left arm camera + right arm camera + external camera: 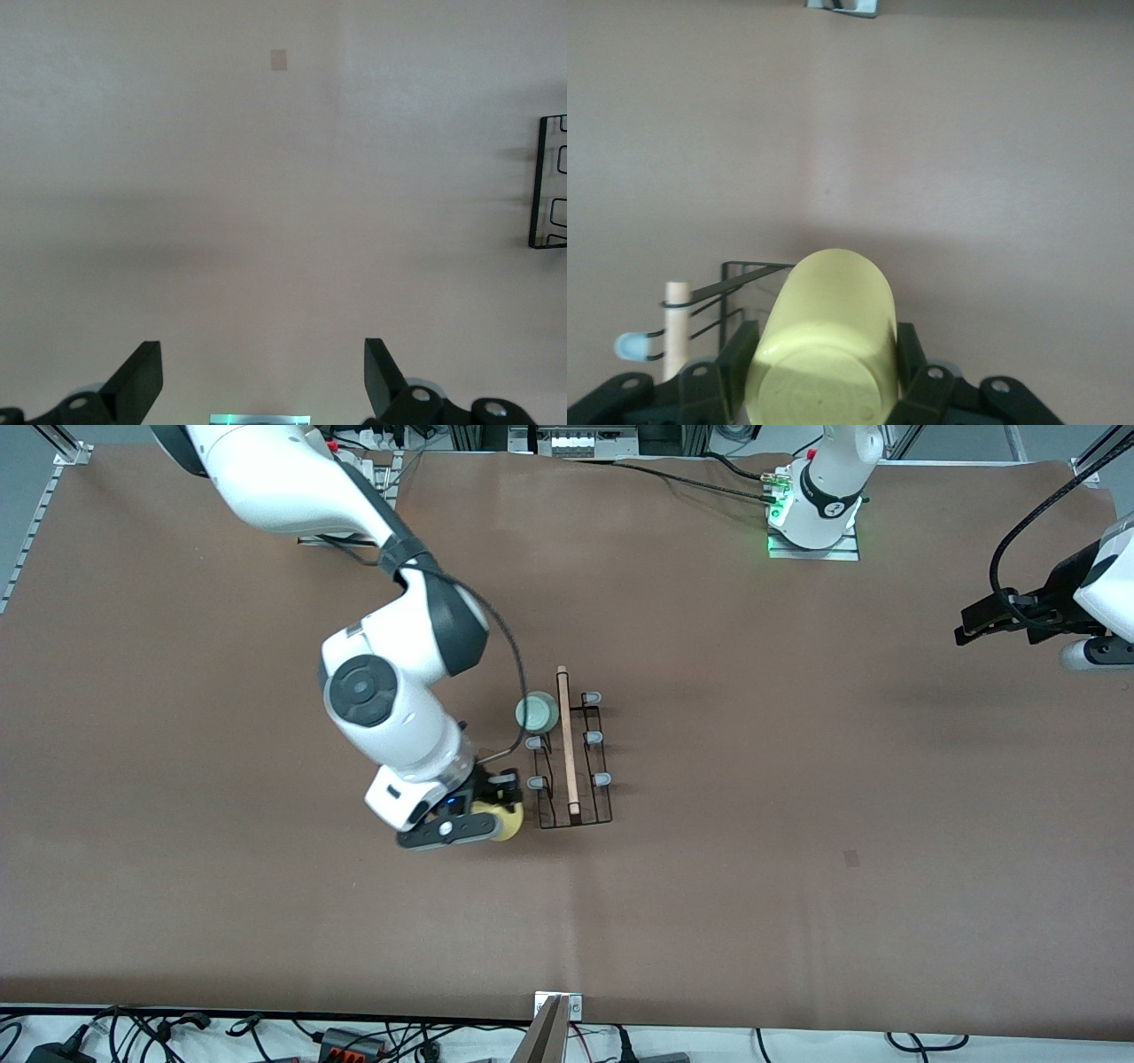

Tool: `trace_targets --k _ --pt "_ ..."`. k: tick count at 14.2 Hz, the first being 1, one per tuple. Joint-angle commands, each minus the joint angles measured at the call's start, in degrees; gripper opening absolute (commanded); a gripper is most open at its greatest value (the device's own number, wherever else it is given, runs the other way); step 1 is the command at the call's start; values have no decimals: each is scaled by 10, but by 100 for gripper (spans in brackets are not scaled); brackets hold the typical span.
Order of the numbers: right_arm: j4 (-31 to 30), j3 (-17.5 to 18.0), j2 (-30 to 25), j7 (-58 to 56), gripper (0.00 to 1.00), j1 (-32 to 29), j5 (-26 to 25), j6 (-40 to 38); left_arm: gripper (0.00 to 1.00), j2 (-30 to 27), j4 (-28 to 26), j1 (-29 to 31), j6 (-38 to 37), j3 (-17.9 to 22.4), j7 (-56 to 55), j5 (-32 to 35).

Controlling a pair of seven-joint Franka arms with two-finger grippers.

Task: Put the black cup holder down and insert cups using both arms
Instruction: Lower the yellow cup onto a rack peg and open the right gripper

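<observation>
A brown worktop is spread under both arms. Nearest the front camera, the yellow cup is held clamped in the right end effector, just beside the holder's near corner toward the right arm's end. The wire holder is set mid-worktop, its wooden rod along the middle. A mint cup is seated on its farthest peg on the right arm's side. The left end effector waits with fingers spread wide over bare worktop at the left arm's end.
</observation>
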Motion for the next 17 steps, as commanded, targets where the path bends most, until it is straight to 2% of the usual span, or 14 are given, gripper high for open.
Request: trace_targets --k 1,7,17 --pt "17 -5 9 18 24 23 -4 9 100 5 13 1 -7 -2 1 7" --pt "13 -2 21 32 25 39 -2 24 100 5 13 1 -6 -2 1 7" --pt "4 -3 23 29 25 44 -29 -33 100 5 13 0 -6 -2 1 7"
